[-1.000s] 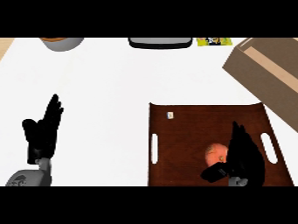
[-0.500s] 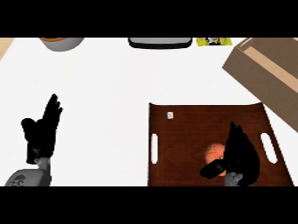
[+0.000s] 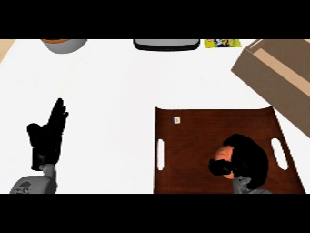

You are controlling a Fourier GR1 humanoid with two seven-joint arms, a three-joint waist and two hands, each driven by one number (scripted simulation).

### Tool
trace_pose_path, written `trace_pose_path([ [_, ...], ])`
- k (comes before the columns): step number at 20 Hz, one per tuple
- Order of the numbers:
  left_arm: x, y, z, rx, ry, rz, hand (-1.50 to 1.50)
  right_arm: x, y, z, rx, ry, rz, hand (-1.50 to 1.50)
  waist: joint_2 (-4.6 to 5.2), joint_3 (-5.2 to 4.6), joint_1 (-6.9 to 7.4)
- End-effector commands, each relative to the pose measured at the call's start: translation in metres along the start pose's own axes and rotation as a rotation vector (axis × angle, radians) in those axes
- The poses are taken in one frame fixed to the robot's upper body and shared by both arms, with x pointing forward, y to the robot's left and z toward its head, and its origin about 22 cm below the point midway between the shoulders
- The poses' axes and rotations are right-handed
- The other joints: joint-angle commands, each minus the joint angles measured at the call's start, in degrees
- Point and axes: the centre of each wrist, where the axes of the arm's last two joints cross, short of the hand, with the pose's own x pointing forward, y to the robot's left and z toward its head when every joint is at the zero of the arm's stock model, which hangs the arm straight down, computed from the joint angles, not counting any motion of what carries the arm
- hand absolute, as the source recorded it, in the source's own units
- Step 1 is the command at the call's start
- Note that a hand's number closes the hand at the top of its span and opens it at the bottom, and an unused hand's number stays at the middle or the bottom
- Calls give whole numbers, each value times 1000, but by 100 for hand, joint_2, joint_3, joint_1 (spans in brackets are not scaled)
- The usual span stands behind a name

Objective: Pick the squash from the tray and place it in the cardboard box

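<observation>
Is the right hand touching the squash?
Touching. Head view: the right hand curls over the squash on the tray, fingers and thumb wrapping it, no gap.

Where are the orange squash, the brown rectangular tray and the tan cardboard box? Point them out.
orange squash (image 3: 220,154): head view, its visible left side.
brown rectangular tray (image 3: 197,136): head view, bare floor.
tan cardboard box (image 3: 281,70): head view, its top face.

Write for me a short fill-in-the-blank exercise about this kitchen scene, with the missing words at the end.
1. The robot's ____ hand curls its fingers over the squash.
2. The squash is on the brown ____, not in the cardboard box.
3. The left hand is open and holds ____.

Missing words: right; tray; nothing.
</observation>
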Motion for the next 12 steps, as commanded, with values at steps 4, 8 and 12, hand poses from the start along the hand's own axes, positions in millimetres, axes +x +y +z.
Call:
trace_pose_path([
  [4, 10, -15, -6, 1, -13, -18, 0, 1, 6, -3, -80, -17, 15, 150, 4, 4, -8],
  [8, 4, 6, -5, -12, -9, -13, 0, 66, -8, -6, -11, -173, 69, 150, 16, 3, 52],
  [12, 10, 16, -27, -3, -1, 8, 0, 90, -1, -28, 7, -251, 143, 150, 32, 2, 42],
])
